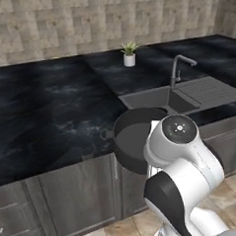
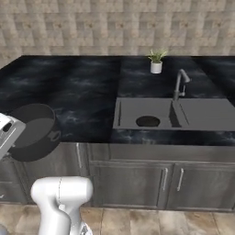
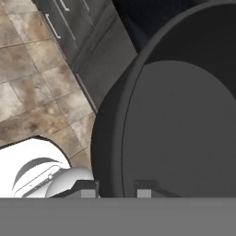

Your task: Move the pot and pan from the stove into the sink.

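A: Left base view? 
B: Pot [image 1: 133,139] held up at the table's [image 1: 51,119] near edge, left of the sink [image 1: 161,100]; arm covers its right side. 
A: Right base view? 
B: Pot [image 2: 34,131] tilted, far left, well apart from the sink [image 2: 137,110] and faucet [image 2: 180,82]. 
A: Hand view? 
B: Jaws clamped on the pot [image 3: 184,129] rim, one fingertip [image 3: 85,188] outside, one inside, probably. Floor [image 3: 37,87] below.

White arm folded up close in front of the base, elbow joint high, forearm reaching forward at counter-edge height. Gripper [image 3: 117,188] clamped tight on the pot [image 3: 184,120] rim, one finger [image 3: 85,188] outside the wall, the other inside, pot carried tilted in the air.
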{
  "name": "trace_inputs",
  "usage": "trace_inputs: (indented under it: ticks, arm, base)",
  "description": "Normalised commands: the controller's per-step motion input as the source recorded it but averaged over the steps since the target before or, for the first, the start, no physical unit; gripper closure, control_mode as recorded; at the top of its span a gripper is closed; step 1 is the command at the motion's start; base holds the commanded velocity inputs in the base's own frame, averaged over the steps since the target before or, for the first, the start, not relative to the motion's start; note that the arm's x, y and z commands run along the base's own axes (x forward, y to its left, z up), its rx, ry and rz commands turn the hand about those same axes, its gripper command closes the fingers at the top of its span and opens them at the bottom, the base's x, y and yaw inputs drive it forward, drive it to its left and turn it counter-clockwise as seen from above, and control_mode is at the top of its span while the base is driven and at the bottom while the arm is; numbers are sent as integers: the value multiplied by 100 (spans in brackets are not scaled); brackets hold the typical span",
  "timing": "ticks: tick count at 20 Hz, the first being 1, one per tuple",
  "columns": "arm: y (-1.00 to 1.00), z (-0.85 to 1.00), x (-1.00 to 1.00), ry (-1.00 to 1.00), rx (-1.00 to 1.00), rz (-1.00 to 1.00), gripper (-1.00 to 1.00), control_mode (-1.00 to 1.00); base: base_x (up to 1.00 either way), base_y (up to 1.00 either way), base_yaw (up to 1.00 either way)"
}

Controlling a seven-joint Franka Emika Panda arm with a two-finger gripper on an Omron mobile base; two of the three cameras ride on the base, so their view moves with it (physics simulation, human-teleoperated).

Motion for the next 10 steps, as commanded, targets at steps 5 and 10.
trace_inputs:
  ticks: [5,10]
  arm:
    - [0,0,0,0,0,0,100,100]
    - [0,0,0,0,0,0,100,100]
  base:
    - [49,-69,13]
    - [50,-66,14]
